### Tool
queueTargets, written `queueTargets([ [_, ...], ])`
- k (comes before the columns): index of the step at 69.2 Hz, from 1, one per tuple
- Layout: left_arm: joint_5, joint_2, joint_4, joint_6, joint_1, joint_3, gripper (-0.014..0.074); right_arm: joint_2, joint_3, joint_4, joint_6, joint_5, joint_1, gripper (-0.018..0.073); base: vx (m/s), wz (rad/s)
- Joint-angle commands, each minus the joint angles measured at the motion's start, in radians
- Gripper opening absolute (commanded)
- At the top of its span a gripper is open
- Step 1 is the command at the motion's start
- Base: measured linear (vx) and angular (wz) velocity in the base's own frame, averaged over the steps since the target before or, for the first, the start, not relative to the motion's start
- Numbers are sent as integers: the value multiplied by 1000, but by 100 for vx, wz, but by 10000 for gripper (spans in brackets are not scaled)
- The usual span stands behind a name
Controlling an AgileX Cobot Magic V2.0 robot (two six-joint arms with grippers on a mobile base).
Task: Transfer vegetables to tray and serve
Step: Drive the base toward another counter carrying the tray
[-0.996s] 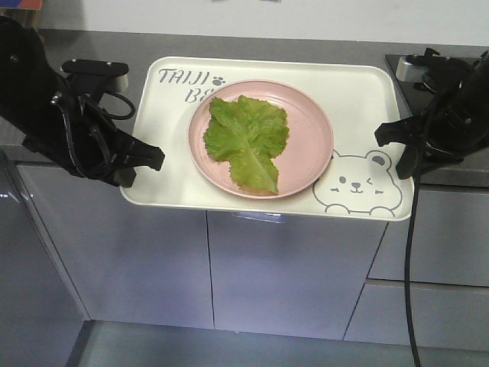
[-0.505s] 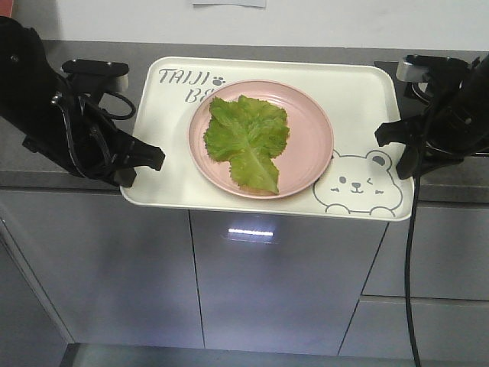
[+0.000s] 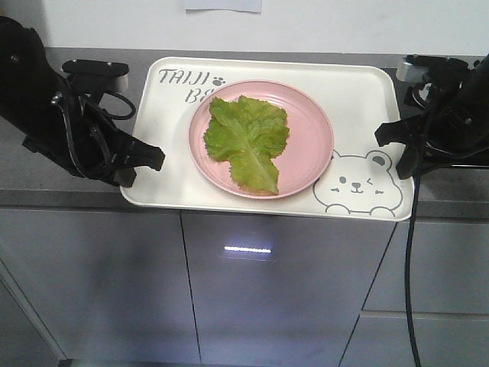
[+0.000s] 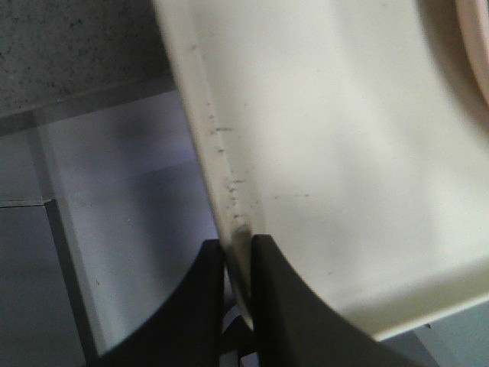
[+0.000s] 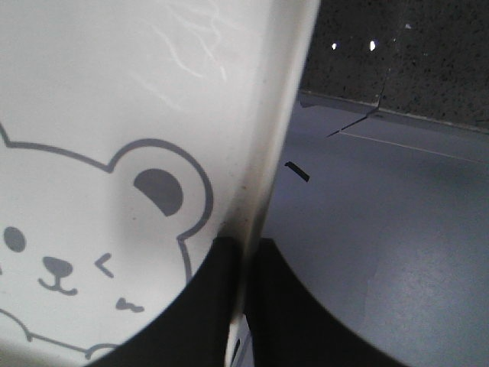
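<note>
**Bench** [image 3: 454, 195]: grey stone top over grey cabinet fronts [image 3: 275, 306]. Its front edge and the cabinet seams sit lower in the front view than a second ago. The vertical seam under the tray has shifted toward 9 o'clock. The light streak on the door has dropped. More wall shows at 12 o'clock, with a white sheet [image 3: 221, 5] now in view.

**Tray** [image 3: 367, 99]: cream-white, rounded corners, held level across the bench's front edge and overhanging the cabinets. It is clear of the bench. It has grey lettering at 10 o'clock and a winking bear drawing [image 3: 357, 183] at 4 o'clock. Its place in the frame is unchanged.

**Pink plate** [image 3: 313, 138]: round, on the tray's middle, unmoved.

**Lettuce leaf** [image 3: 248, 141]: green and crinkled, lying flat on the plate with its stem end toward 5 o'clock, as before.

**Left tool** [image 3: 145, 160]: at the tray's 8 o'clock. Its fingers are pinched onto the rim, which the wrist view confirms, and the grip is unchanged.

**Right tool** [image 3: 393, 149]: at the tray's 3 o'clock. It is clamped on the rim beside the bear's ear, and the grip is unchanged.
</note>
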Motion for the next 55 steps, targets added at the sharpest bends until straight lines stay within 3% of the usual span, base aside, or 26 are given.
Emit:
queueTargets([
  [1,-90,-49,-88,27,-14,-33,-7,-51,-27,89,-29,-17,11,-6,9,-1],
  [55,-90,-49,-88,27,-14,-33,-7,-51,-27,89,-29,-17,11,-6,8,1],
])
